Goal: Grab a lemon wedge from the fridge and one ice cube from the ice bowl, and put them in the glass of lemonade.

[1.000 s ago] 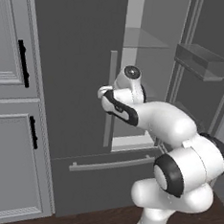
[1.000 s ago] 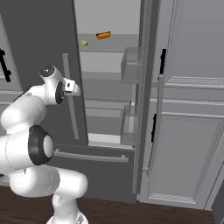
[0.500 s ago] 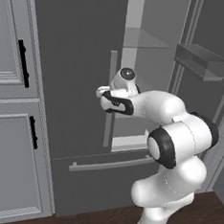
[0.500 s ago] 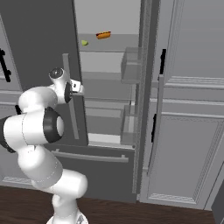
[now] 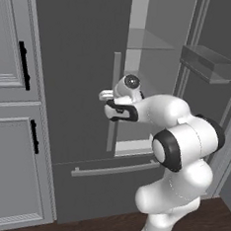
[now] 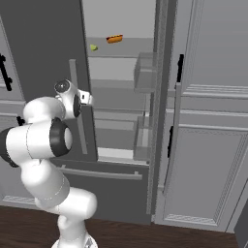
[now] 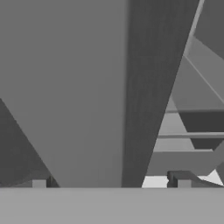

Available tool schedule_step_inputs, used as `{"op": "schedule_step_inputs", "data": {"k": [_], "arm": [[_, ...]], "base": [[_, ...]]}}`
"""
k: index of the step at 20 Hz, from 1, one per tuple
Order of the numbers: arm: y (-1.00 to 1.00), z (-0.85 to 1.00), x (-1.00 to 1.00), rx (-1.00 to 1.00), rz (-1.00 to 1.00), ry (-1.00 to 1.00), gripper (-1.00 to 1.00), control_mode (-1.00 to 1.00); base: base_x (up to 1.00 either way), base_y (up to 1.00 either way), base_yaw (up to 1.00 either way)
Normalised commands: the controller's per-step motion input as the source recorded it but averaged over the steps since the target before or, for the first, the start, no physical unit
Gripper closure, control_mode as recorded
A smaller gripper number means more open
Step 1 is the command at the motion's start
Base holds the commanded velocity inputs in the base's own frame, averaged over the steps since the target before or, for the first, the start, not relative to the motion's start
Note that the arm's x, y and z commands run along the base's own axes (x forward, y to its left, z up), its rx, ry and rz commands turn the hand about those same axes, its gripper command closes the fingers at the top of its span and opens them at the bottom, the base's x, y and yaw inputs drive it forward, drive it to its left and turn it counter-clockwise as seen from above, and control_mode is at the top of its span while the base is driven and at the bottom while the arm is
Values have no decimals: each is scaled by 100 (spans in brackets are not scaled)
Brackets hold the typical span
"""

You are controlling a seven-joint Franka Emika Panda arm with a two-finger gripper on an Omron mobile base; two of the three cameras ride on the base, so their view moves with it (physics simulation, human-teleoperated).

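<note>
Gripper [image 7: 111,183] jaws wide, holding nothing, parked right up against the edge of the fridge's [image 5: 77,59] left door beside its vertical bar handle [image 5: 113,102], well below the upper shelf [image 6: 121,48]. Lemon wedge [image 6: 93,47] lies on that shelf inside the open compartment, just beside the hot dog [image 6: 114,38]. So the target is up and deeper in from the gripper, and my read is the gripper has to close on the handle and pull the left door open first.

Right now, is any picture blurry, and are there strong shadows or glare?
Left base view: sharp, flat light, no glare on the fridge. Right base view: sharp, lemon wedge tiny but clear. Hand view: soft shading, very close, open gripper at the bottom.
</note>
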Motion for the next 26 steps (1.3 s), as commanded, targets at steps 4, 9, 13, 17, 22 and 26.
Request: {"op": "schedule_step_inputs", "data": {"k": [4, 9, 13, 17, 22, 26], "arm": [[5, -1, 45, 0, 0, -2, -100, -100], [8, 0, 27, 0, 0, 2, 100, -100], [13, 0, 19, 0, 0, 4, 100, -100], [30, 0, 8, 0, 0, 0, 100, -100], [52, 14, -3, 0, 0, 0, 100, -100], [80, 44, -35, 0, 0, -2, 100, -100]], "base": [[0, 0, 0], [0, 0, 0], [0, 0, 0], [0, 0, 0], [0, 0, 0], [0, 0, 0]]}}
